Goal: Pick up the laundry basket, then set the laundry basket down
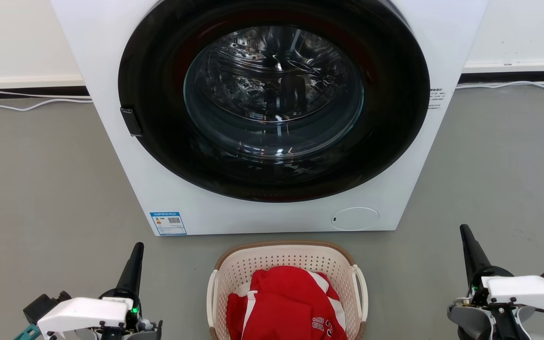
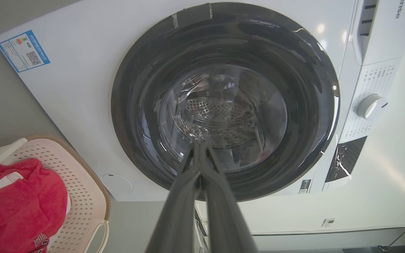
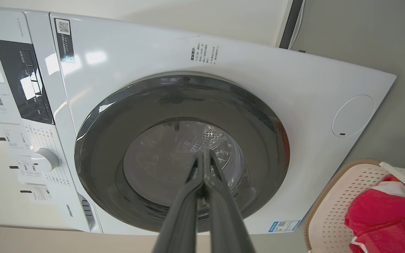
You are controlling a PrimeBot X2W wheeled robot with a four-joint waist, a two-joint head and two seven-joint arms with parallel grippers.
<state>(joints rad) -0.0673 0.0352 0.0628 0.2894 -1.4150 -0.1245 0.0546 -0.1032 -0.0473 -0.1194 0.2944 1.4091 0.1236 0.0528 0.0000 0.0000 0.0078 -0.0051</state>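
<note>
The laundry basket (image 1: 286, 257), cream-white and perforated with a brown rim and white loop handles, stands on the grey floor just in front of the washing machine. It holds a red and white garment (image 1: 286, 304). My left gripper (image 1: 138, 246) is shut and empty, off to the basket's left. My right gripper (image 1: 463, 228) is shut and empty, well to its right. The basket (image 2: 79, 175) shows at the lower left of the left wrist view, with the left gripper (image 2: 199, 144) aimed at the machine door. In the right wrist view the basket (image 3: 343, 189) sits lower right of the right gripper (image 3: 205, 154).
A white front-loading washing machine (image 1: 272, 215) with a shut round dark door (image 1: 274, 99) rises right behind the basket. White cables (image 1: 26, 106) run along the wall base at left and right. Grey floor (image 1: 40, 189) lies open on both sides.
</note>
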